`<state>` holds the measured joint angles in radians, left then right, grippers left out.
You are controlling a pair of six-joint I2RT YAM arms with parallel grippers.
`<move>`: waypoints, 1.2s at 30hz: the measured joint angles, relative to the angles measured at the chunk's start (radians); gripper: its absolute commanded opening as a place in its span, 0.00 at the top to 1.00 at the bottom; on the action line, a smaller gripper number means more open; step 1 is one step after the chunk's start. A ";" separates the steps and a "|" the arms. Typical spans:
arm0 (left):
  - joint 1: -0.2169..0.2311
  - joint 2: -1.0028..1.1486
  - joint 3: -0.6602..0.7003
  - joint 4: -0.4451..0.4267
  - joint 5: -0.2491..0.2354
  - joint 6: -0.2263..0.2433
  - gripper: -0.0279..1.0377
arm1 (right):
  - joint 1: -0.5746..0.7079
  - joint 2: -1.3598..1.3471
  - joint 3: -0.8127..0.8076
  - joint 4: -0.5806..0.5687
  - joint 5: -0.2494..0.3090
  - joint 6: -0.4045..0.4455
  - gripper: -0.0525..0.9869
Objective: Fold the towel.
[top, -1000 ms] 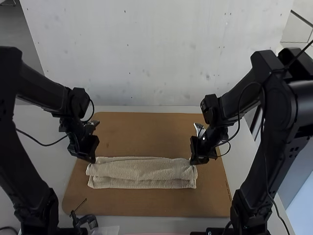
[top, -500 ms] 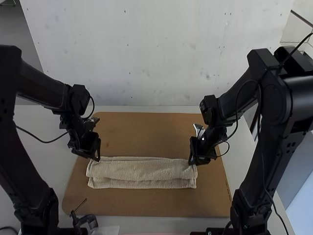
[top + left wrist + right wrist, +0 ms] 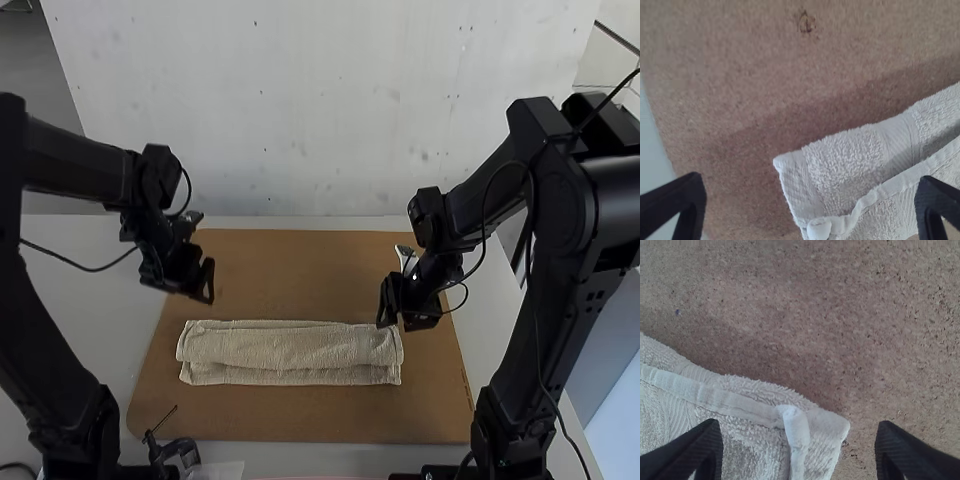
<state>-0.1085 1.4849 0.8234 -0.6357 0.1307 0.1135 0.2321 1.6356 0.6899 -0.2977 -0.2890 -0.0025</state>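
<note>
In the high view, from where I stand, the towel (image 3: 290, 345) lies in a long folded strip, its far corners near the two end effectors and its body stretching between them, on the side toward the arms' bases. The left end effector (image 3: 207, 284) is just beyond its own corner of the strip; the right end effector (image 3: 394, 323) is at the opposite corner, and whether it touches I cannot tell. Outward from the left one comes the edge of the brown board (image 3: 300, 418), then pale worktop (image 3: 80, 320); inward and ahead of both, wide bare board gives them room to travel. In the left wrist view, that end effector's fingers are spread with nothing pinched, and a towel corner with a raised hem (image 3: 890, 184) lies between them. The looped pile looks soft and light, easy to bend, hardly slippery and not fragile; the layers could slide apart if only the upper one is caught. In the right wrist view, the fingers are likewise wide apart and holding nothing, with the thick corner seam (image 3: 797, 427) between them. I'd take hold at these end corners, gathering every layer, and keep fingertips from scraping the board.
</note>
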 measured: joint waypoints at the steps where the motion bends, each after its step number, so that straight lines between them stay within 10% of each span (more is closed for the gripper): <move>1: 0.002 -0.009 0.014 0.001 0.000 -0.002 0.10 | -0.003 0.000 0.004 0.000 0.000 -0.004 0.33; 19: 0.036 -0.033 0.082 0.013 0.000 -0.006 0.10 | -0.066 0.079 0.045 -0.220 -0.061 -0.029 0.33; 36: 0.021 -0.033 0.082 0.024 0.000 -0.007 0.11 | -0.061 0.101 0.045 -0.198 -0.135 -0.024 0.42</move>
<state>-0.0879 1.4517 0.9051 -0.6117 0.1307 0.1066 0.1711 1.7370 0.7345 -0.4957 -0.4240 -0.0265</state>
